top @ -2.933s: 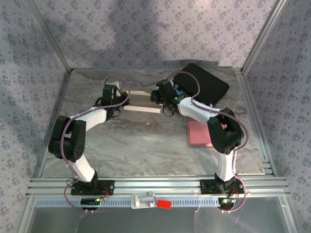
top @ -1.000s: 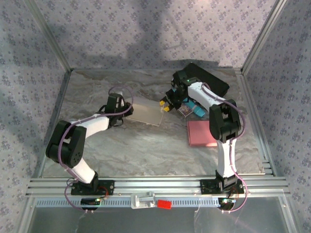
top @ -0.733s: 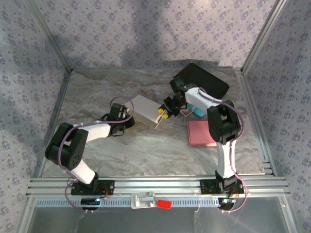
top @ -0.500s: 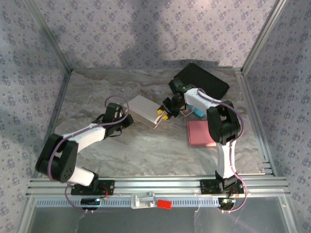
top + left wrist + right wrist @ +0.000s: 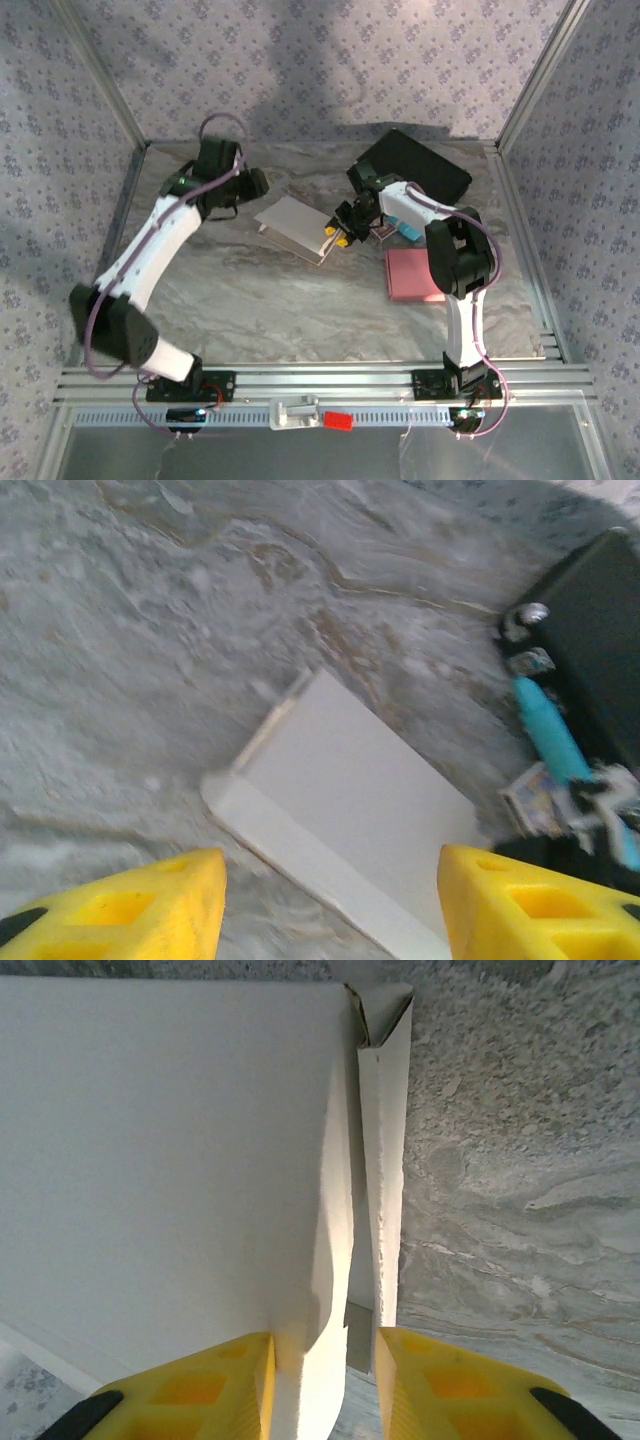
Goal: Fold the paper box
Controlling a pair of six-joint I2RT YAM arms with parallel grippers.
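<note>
The white paper box (image 5: 293, 227) lies flat on the marbled table, lid partly open, with one side flap (image 5: 384, 1160) standing a little off its edge. My right gripper (image 5: 337, 236) is shut on the box's near right edge; its yellow fingers (image 5: 205, 1385) pinch the lid edge and the flap together. The box's top (image 5: 170, 1150) takes up the left of the right wrist view. My left gripper (image 5: 250, 186) hangs open above and left of the box, apart from it. In the left wrist view the box (image 5: 350, 790) lies below the left gripper (image 5: 330, 905), whose jaws stand wide with nothing between them.
A black case (image 5: 418, 166) lies at the back right, also in the left wrist view (image 5: 590, 630). A teal object (image 5: 405, 229) and small items lie just right of the right gripper. A pink flat box (image 5: 413, 275) lies at the right. Metal frame posts border the table.
My left gripper has opened, let go of the box's left edge and swung up. The box has settled flat; the right gripper stays at its edge.
</note>
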